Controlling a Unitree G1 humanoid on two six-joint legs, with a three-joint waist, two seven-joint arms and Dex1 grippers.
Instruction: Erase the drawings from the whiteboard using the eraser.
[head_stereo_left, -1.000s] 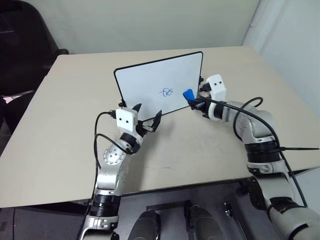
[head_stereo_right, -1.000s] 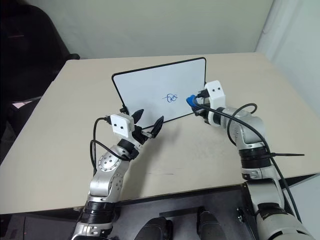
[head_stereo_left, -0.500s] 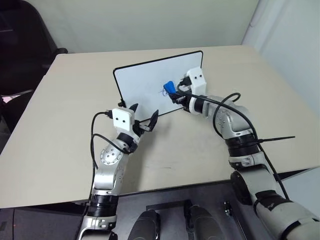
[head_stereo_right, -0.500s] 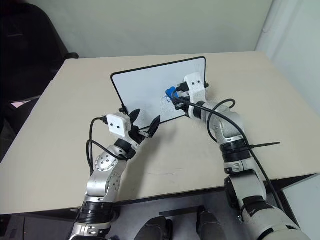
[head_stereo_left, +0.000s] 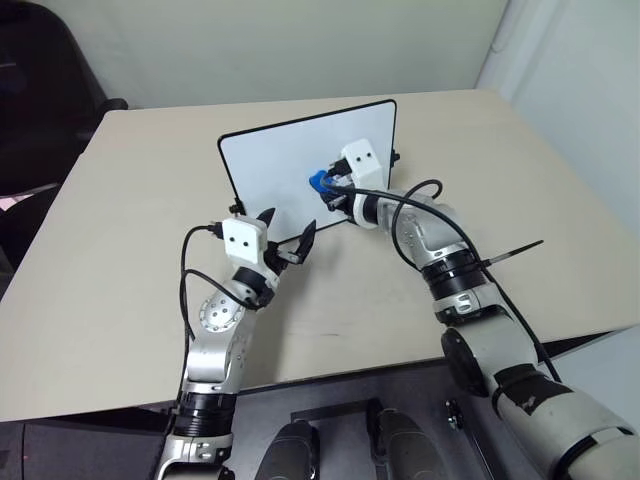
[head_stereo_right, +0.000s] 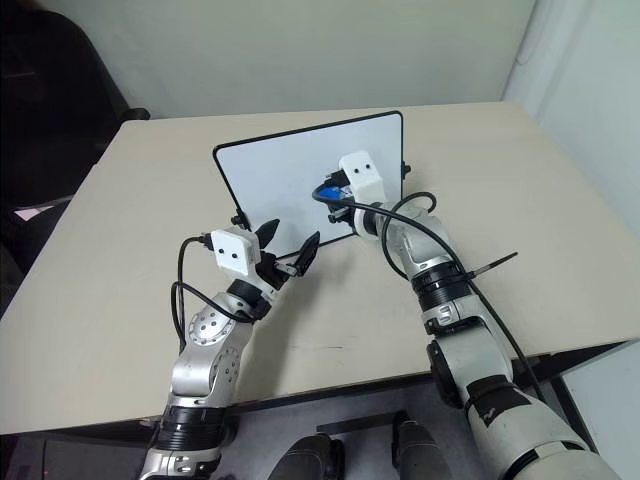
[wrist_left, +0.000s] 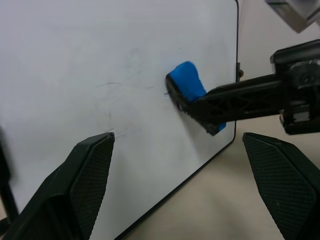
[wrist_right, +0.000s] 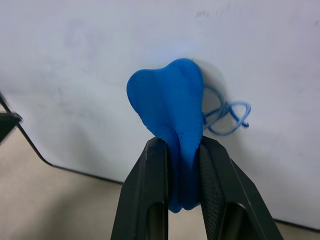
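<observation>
Right wrist view puts my right gripper (wrist_right: 182, 185) nearest, its 2 black fingers (wrist_right: 147, 200) pinched tight on the eraser (wrist_right: 167, 100), a bright blue bone-shaped piece squeezed thin at the waist. Its rounded head sits against the whiteboard (wrist_right: 75, 50), and part of the drawings (wrist_right: 227, 115), blue looping lines, shows at about 3 o'clock of it, just beside and partly tucked behind the blue.

From the head camera, my left gripper (head_stereo_left: 283, 232) hovers near the whiteboard's (head_stereo_left: 270, 170) lower edge at about 7 o'clock of the eraser (head_stereo_left: 318, 182), fingers spread wide and gripping nothing. The board stands tilted on the tan table (head_stereo_left: 130, 250), thin black frame all round. Beyond the table, at 10 o'clock, sits a dark chair (head_stereo_left: 40, 90).
</observation>
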